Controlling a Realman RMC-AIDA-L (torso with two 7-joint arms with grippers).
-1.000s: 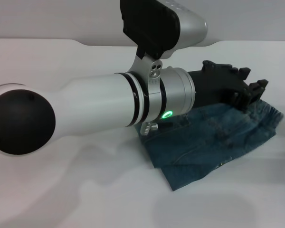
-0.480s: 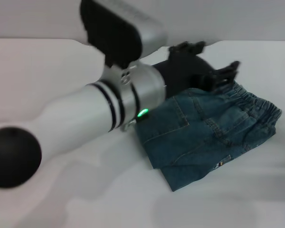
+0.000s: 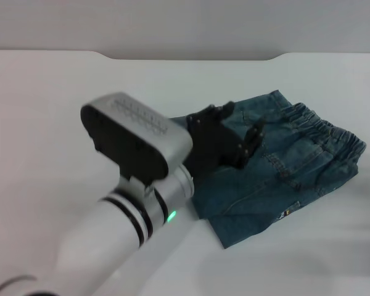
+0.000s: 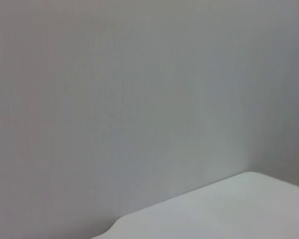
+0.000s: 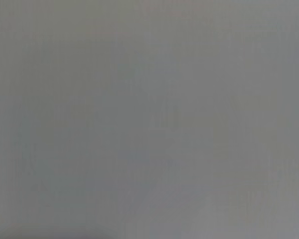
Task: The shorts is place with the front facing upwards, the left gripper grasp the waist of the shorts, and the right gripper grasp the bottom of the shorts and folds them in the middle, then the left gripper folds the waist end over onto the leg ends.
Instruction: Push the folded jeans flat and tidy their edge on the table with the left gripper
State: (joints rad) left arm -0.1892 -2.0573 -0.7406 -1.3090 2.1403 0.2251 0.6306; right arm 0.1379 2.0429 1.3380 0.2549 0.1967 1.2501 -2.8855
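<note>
Left gripper (image 3: 234, 137): your jaws stand apart, holding nothing, raised over the near-left part of the folded garment.
Shorts (image 3: 296, 166): lying on the white table (image 3: 49, 111), folded into a compact bundle, directly under and beyond your open jaws.
Waist (image 3: 333, 132): the ruffled band sits well past your fingertips, on the bundle's far-right edge, stacked on a lower layer.
Leg ends (image 3: 246, 231): one straight hem edge shows to the near side of the jaws (a small coloured patch sits close to it); you cannot tell from here whether both hems lie flush beneath the waist.
Right gripper: not visible in any view; its wrist camera gives only plain grey.
Progress: both folds appear made, by my judgement.
Risk one: a fingertip dropped while you clear the cloth could snag the top layer and drag the fold open.
Risk two: the thick elastic band may spring and slide off the lower layer if the bundle is nudged.
</note>
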